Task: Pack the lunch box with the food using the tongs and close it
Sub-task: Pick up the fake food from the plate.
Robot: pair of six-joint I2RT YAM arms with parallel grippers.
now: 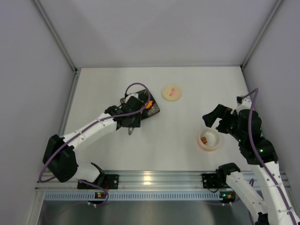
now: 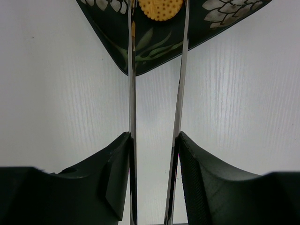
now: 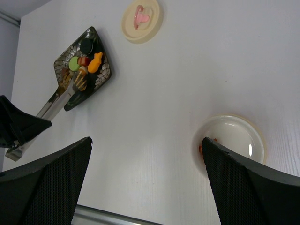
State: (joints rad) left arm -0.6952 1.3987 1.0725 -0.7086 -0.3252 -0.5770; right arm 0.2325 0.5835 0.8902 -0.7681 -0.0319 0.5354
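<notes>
**Left gripper (image 2: 154, 137) clamping the tongs (image 2: 132, 93), reaching over the plate (image 2: 112, 28) for a pick**

The tong tips are straddling a round yellow biscuit (image 2: 161, 9) at the top of the left wrist view. The next move is likely calling for a firmer squeeze, a lift, then a carry to the lunch box (image 3: 234, 136). It is sitting open at the lower right of the right wrist view. The right gripper (image 3: 146, 140) is waiting near it, fingers wide apart, holding nothing. Counting: one pair of tongs, one plate, one lunch box, one lid (image 1: 171, 92) lying apart on the counter (image 1: 178, 126), five or six pieces of food (image 3: 84, 61) on the plate (bunched, hard to separate) and two orange pieces (image 1: 204, 139) showing inside the box.
</notes>
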